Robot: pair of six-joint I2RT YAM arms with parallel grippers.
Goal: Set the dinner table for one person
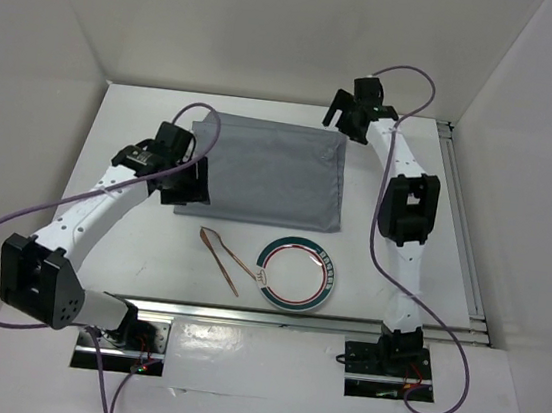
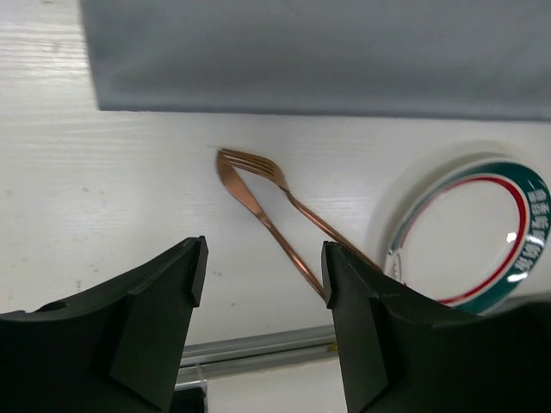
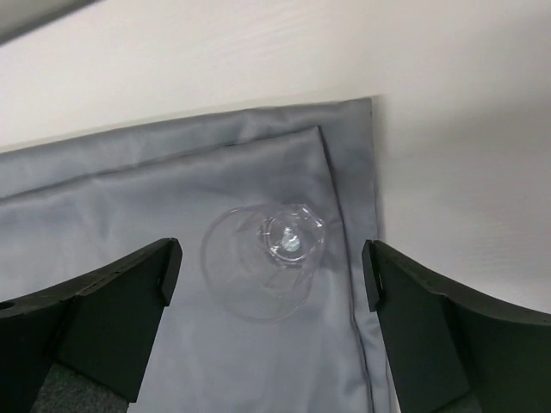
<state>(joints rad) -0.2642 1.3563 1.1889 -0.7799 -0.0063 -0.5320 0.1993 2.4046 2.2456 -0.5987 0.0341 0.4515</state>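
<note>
Surface (image 1: 164, 253): white, beneath both arms.
Cloth (image 1: 270, 171): grey, far centre.
Glass (image 3: 258, 280): on the cloth's corner.
Fork (image 2: 263, 165): left of plate (image 1: 295, 272).
Left hand (image 2: 264, 262): apart, empty, above fork.
Right hand (image 3: 271, 258): wide apart, over glass.

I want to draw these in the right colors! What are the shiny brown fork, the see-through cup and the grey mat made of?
Fork: looks like metal, copper-colored and polished, because light glints along it.
Cup: clear glass, or maybe plastic, since the grey underneath shows right through it.
Mat: cloth, smooth and matte, with a folded edge and soft creases.
</note>
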